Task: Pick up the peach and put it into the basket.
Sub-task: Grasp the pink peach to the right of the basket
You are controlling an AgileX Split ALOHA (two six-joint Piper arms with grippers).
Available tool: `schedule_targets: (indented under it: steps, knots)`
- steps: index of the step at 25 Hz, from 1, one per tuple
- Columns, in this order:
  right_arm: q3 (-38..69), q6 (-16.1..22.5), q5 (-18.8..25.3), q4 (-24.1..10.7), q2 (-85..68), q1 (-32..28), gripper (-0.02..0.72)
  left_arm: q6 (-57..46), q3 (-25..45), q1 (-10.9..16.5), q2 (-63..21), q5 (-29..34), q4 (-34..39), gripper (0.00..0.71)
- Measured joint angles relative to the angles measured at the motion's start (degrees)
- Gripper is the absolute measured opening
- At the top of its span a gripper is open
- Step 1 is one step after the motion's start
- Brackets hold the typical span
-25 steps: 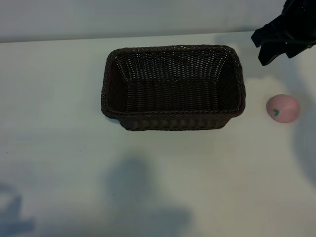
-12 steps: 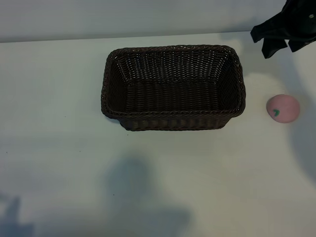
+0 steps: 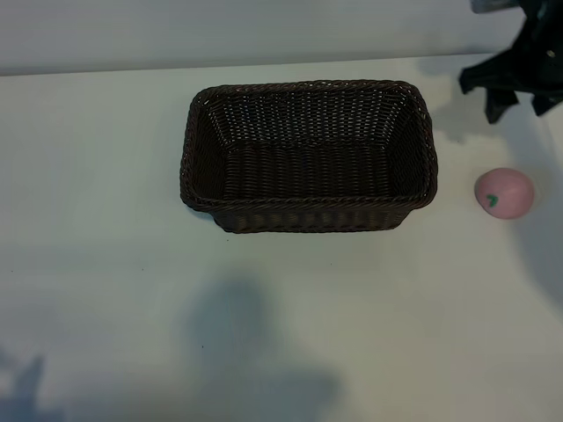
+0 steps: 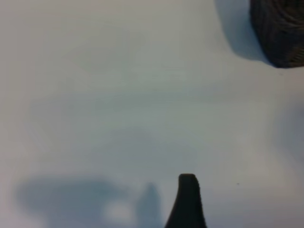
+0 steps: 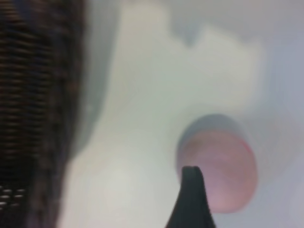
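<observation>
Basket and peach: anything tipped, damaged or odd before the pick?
Nothing stands out. The basket sits upright and empty on the table; the peach rests intact on the table to its right, apart from it. The right gripper hangs open above the peach.

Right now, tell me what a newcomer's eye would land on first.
The large dark-brown woven wicker basket sits mid-table with nothing in it. To its right, apart from it, lies the small round pale-pink toy peach on the white table. The black right claw hangs open above the peach, at the top right corner.
</observation>
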Motion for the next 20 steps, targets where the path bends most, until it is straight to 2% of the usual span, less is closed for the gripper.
schedule_targets:
  steps: [5, 12, 16, 20]
  knots:
    - [10.1, -0.1, -6.8, 0.5, 0.0, -2.6, 0.549, 0.0, 0.0, -3.1, 0.0, 0.0, -0.1, 0.596]
    - [16.4, -0.8, -16.9, 3.1, 0.0, -2.7, 0.549, 0.0, 0.0, -3.3, 0.0, 0.0, -0.1, 0.596]
    - [16.7, -1.1, -19.4, 3.2, 0.0, -2.7, 0.547, 0.0, 0.0, -3.3, 0.0, 0.0, -0.2, 0.596]
    - [17.9, -1.1, -21.1, 3.3, 0.0, -2.7, 0.513, 0.0, 0.0, -3.3, 0.0, 0.0, -0.2, 0.596]
